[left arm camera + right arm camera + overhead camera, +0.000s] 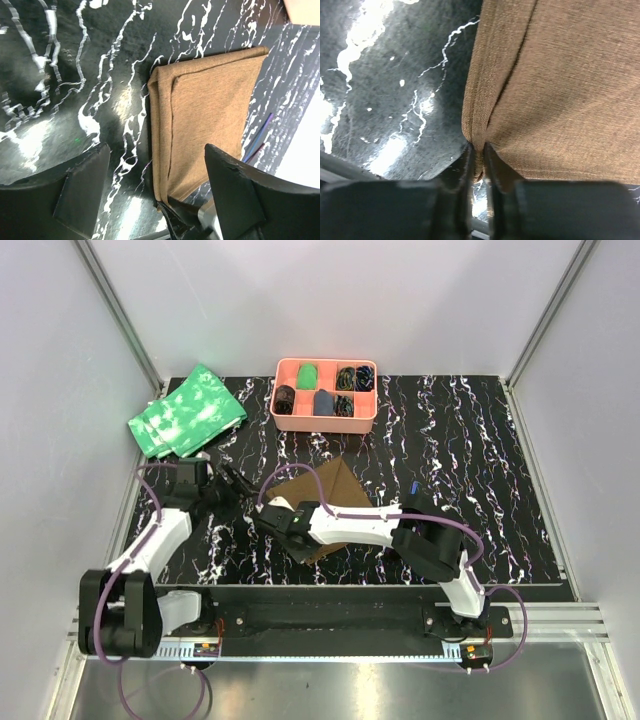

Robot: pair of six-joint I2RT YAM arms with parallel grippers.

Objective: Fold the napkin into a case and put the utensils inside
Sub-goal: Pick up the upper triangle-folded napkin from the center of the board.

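The brown napkin (335, 485) lies on the black marbled table, folded into a layered strip with a doubled left edge, which shows in the left wrist view (210, 105). My right gripper (274, 521) reaches across to its near left corner and is shut on the folded edge (479, 150); the cloth (560, 90) fills the right half of its view. The right gripper's fingers (182, 217) pinch that same corner in the left wrist view. My left gripper (226, 486) is open and empty just left of the napkin, with its jaws wide over the corner (157, 185). Purple and blue utensil stems (260, 137) stick out beside the napkin's right edge; a blue tip (414, 486) shows from above.
A pink compartment tray (325, 423) holding small dark and green items stands at the back centre. Green white-mottled cloths (188, 412) lie at the back left. The right arm's white link (360, 528) lies across the napkin's near edge.
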